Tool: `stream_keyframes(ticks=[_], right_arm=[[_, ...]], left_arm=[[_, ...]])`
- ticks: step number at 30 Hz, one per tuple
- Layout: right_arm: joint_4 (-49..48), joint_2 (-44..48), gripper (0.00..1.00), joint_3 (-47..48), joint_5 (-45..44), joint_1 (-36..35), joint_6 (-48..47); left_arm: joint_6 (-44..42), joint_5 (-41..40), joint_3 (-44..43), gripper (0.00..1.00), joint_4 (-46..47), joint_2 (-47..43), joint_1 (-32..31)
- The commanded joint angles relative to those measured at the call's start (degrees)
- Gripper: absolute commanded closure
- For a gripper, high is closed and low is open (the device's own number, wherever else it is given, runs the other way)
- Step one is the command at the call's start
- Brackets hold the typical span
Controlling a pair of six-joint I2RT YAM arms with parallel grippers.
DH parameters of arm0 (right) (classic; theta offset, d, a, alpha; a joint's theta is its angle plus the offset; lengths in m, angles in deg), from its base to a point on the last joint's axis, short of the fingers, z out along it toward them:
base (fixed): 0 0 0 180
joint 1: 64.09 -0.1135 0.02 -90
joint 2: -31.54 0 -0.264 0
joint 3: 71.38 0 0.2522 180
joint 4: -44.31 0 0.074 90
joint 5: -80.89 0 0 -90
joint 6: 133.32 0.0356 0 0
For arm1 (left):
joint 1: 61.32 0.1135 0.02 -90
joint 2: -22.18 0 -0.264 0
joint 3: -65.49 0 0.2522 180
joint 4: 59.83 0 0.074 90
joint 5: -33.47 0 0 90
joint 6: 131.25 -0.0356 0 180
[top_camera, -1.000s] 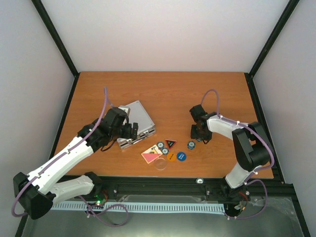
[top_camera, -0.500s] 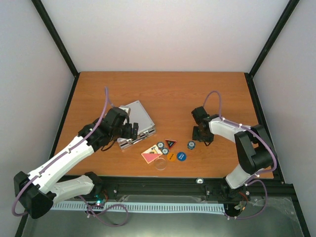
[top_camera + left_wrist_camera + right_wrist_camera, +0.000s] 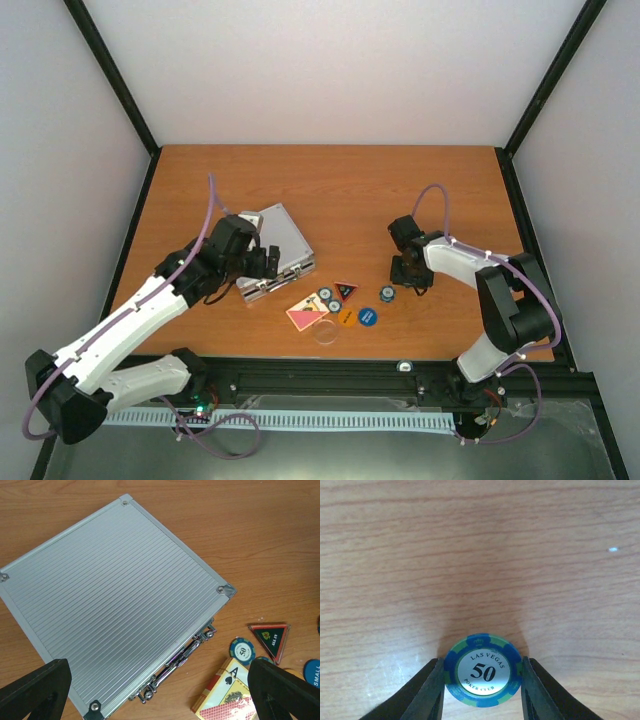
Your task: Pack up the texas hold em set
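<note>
Though scattered loose on the table (image 3: 400, 190) and not yet in the case (image 3: 115, 605), looks easy to pack one piece at a time. Nearest the arm bases: clear disc (image 3: 325, 332), thin, flat, probably slick and hard to spot; best pinched across the rim. Just behind: card deck (image 3: 225, 692), pink-backed, ace printed on top, boxy and light; likely stiff enough to squeeze across the short sides, prone to fanning if unboxed. Beside it: orange disc (image 3: 345, 318) and blue disc (image 3: 368, 317), flat and low, little edge to catch. Slightly farther: two chips (image 3: 320, 297) just beside the deck, plus red-black triangle (image 3: 270, 637), hard plastic by the look, sloped sides poor for a two-finger pinch. Off to the right, apart from that cluster: lone chip (image 3: 483, 671) marked 50, blue rim, flat on the wood, with right gripper (image 3: 408, 272) clamped across it, pressed on both sides of the rim. Rigid, light, round, smooth; apt to squirt out unless squeezed dead across the middle. Farthest, on the left: case again, ribbed aluminium, lid down, latches (image 3: 200, 640) facing the loose pieces. Stiff, hard, probably the heaviest item; needs unlatching and opening before loading. Too broad for a pinch across the lid; better taken at a thin edge. Left gripper (image 3: 157, 680) spread wide above the latch edge, nothing between the fingers (image 3: 35, 690).
</note>
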Motion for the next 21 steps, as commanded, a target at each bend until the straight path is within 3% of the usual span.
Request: stream_keyframes(ticks=[1, 13, 21], right_arm=[[4.4, 2.3, 0.72, 1.5, -0.5, 0.5, -1.0], [6.6, 6.2, 0.75, 2.6, 5.4, 0.2, -3.4], [5.9, 5.9, 0.73, 2.1, 4.5, -0.2, -3.8]], left_arm=[[-1.0, -0.9, -2.8, 0.00, -0.6, -1.2, -0.1], [-0.8, -0.6, -1.5, 0.00, 0.0, -1.8, -0.1], [-0.7, -0.2, -1.3, 0.00, 0.9, -1.2, -0.1]])
